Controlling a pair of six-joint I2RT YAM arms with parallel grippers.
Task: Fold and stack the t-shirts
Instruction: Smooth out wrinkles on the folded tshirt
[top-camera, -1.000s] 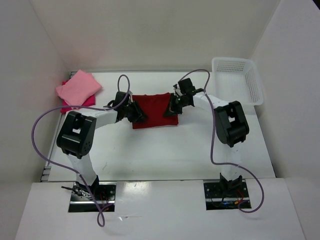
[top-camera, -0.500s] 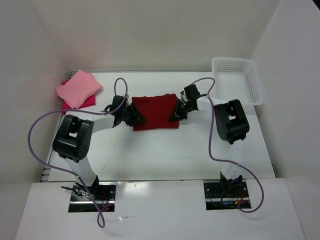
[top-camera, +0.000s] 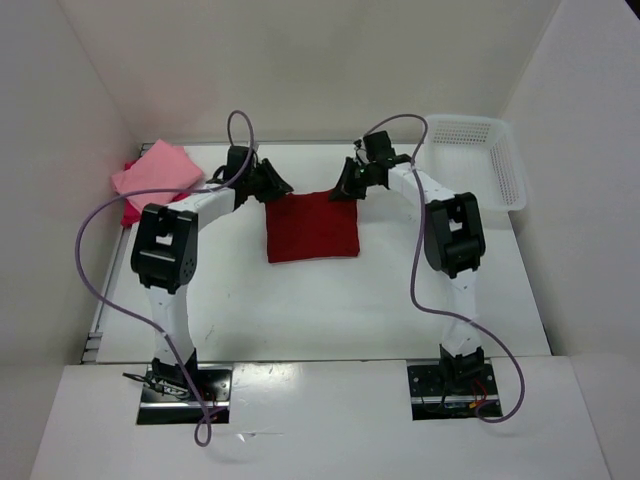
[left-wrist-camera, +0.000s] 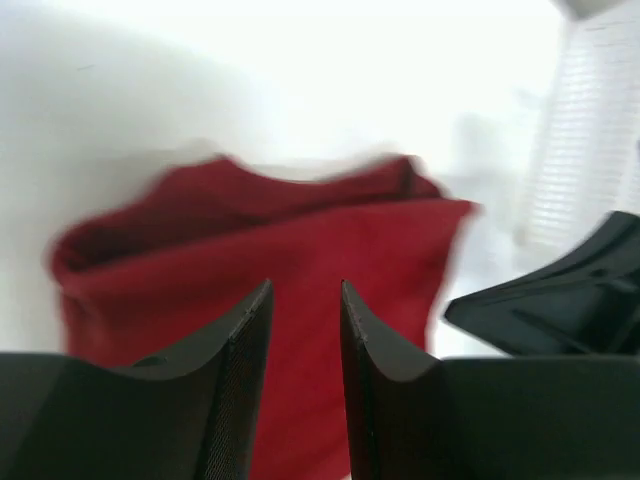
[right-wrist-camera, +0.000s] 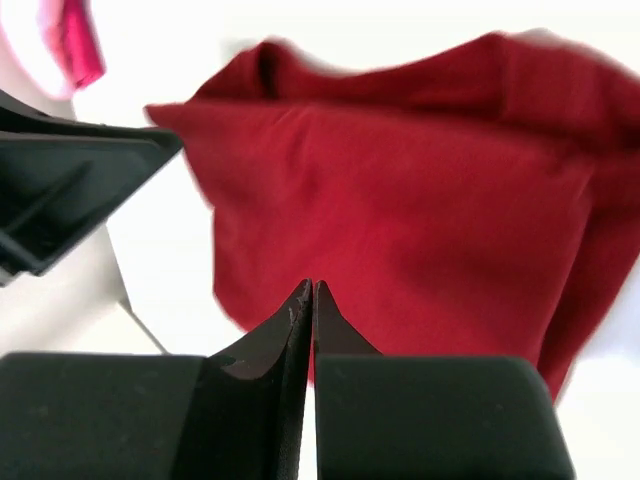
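The dark crimson t-shirt (top-camera: 311, 228) lies folded into a rectangle at the table's middle; it also shows in the left wrist view (left-wrist-camera: 300, 250) and the right wrist view (right-wrist-camera: 400, 190). The salmon pink t-shirt (top-camera: 155, 171) lies folded on the magenta-red t-shirt (top-camera: 129, 212) at the far left. My left gripper (top-camera: 274, 186) hovers at the crimson shirt's far left corner, jaws slightly apart and empty (left-wrist-camera: 305, 290). My right gripper (top-camera: 346, 186) hovers at the far right corner, shut and empty (right-wrist-camera: 313, 286).
A white mesh basket (top-camera: 480, 152) stands at the far right, also at the right edge of the left wrist view (left-wrist-camera: 590, 120). White walls close the table at the back and sides. Purple cables loop over both arms.
Both grippers moved from the crimson shirt's left and right sides to its far corners and came off the cloth. The shirt lies flat and a little nearer.
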